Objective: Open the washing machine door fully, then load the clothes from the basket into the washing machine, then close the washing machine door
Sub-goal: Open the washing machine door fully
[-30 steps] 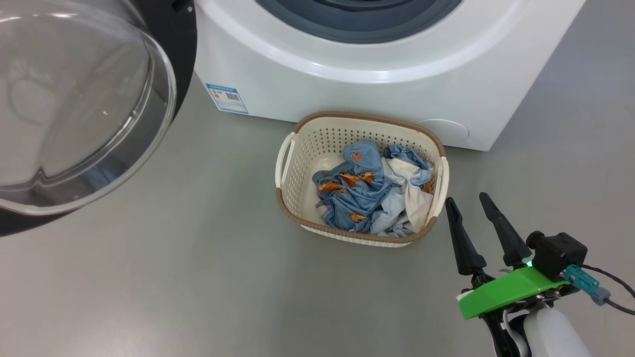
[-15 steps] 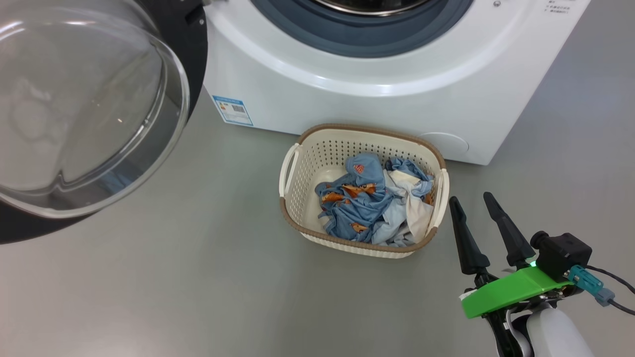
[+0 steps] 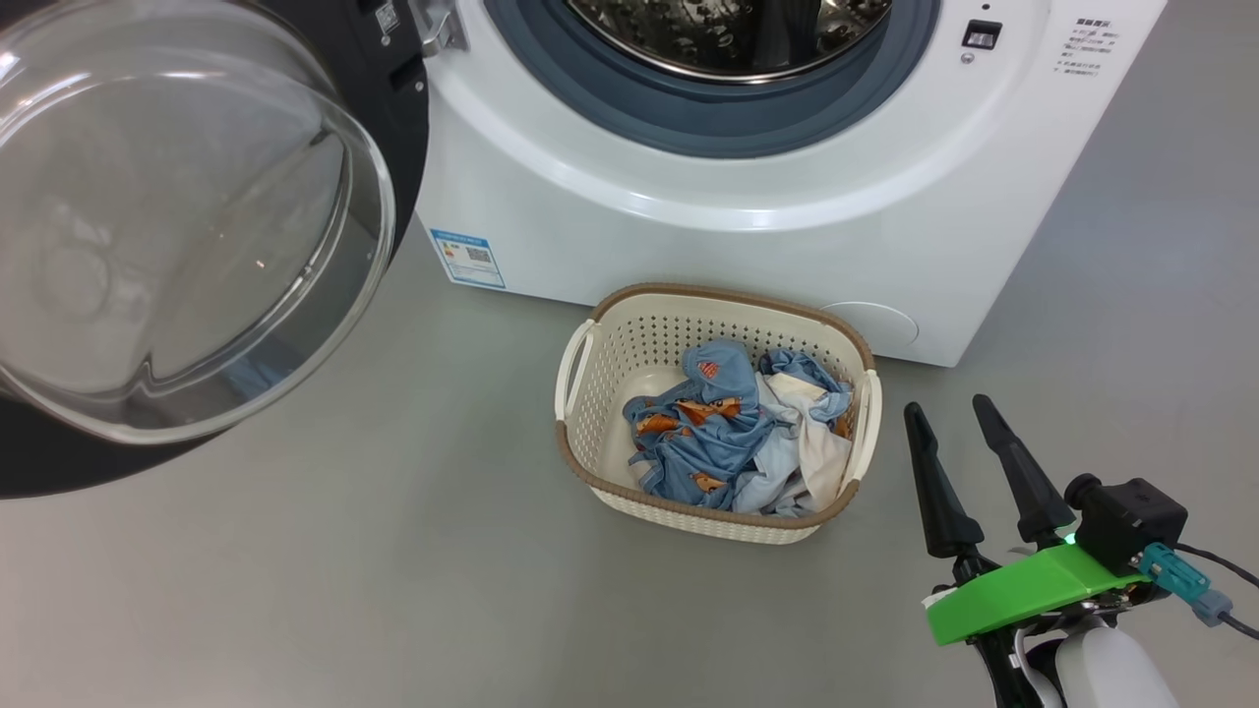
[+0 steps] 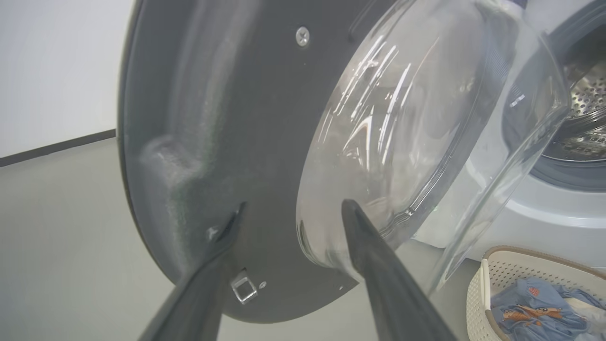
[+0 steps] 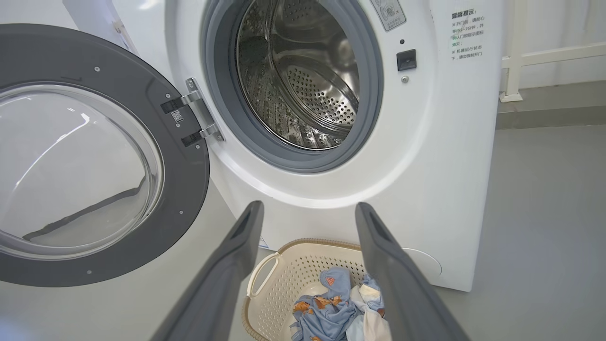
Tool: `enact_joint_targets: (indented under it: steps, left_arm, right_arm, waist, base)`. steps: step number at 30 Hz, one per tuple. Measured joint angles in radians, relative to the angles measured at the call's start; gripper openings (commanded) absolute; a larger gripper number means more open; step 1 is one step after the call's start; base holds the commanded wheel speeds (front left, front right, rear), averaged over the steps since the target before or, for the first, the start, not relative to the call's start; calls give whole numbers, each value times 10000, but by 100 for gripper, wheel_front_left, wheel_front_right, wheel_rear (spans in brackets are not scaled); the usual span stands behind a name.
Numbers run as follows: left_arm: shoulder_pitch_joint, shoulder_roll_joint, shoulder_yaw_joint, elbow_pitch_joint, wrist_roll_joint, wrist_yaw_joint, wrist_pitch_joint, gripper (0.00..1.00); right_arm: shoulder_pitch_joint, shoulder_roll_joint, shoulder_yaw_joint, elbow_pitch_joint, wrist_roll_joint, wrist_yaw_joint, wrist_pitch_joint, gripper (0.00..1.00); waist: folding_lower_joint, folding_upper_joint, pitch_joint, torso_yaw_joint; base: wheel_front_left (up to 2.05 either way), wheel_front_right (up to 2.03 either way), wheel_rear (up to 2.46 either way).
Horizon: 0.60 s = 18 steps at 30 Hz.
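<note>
Washing machine door [image 3: 187,236] is swung wide open on the robot's left, with the glass bowl bulging toward the head camera. It hangs off its metal hinge [image 5: 199,113] at the left edge of the washing machine [image 3: 748,236]. The steel drum [image 5: 303,80] is in plain sight, with the grey gasket [image 3: 708,128] ringing it.

The basket [image 3: 629,354] sits on the floor [image 3: 344,570] right in front of the machine, just below the opening and a bit right of the blue label [image 3: 470,258]. All the clothes [image 3: 733,438] are spread across most of it: blue stuff with orange prints, then pale blue and white pieces against the right wall.

The right end effector [image 3: 946,405] hovers just beside the basket's right handle [image 3: 873,423], fingers spread and nothing between them. The left end effector [image 4: 294,207] is released too (going by its own wrist view). It's up close to the door's inner face, one finger over the dark ring and the other over the edge of the glass. I can't tell if either tip is actually touching.
</note>
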Motion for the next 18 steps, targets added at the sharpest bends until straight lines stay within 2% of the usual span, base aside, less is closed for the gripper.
enact_joint_targets:
  steps: [3,9,18]
  left_arm:
    - [733,-307,1093,-855,625,2,-27,100]
    - [2255,-1001,2554,-2382,1501,2,-29,100]
    - [4086,-2178,3881,-4449,2665,84,-29,100]
  right_arm:
    - [48,0,-40,-132,-8,0,0,100]
    - [357,6,-67,-309,-17,0,0,100]
    - [604,19,-6,-575,-163,0,0,100]
  waist:
    - [0,0,-90,-76]
    - [0,0,-287,-308]
    - [0,0,-554,-913]
  base:
    - [0,0,0]
    - [0,0,0]
    - [0,0,0]
